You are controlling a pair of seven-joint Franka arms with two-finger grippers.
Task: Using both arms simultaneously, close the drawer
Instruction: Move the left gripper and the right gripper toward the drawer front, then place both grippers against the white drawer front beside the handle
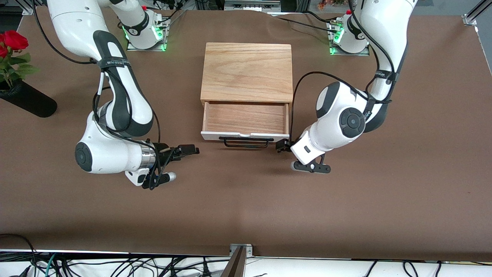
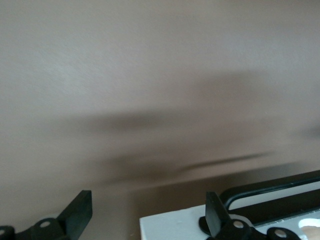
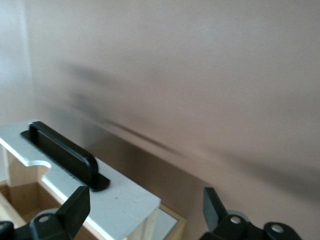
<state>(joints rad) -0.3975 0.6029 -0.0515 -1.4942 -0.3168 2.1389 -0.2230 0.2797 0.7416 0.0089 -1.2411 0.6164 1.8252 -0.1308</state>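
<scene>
White-fronted drawer (image 1: 245, 135) pulled out of box (image 1: 246, 73); left gripper (image 1: 281, 146), right gripper (image 1: 188, 150) flank front, fingers apart.

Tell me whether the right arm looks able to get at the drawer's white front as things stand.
Probably yes. The right pincer is open beside the drawer front, toward the right arm's end of the table, with only bare table between them. The left pincer, also open, sits at the front's other corner.

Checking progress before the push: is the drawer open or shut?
Open: the drawer is pulled out of its box, bare inside showing.
</scene>
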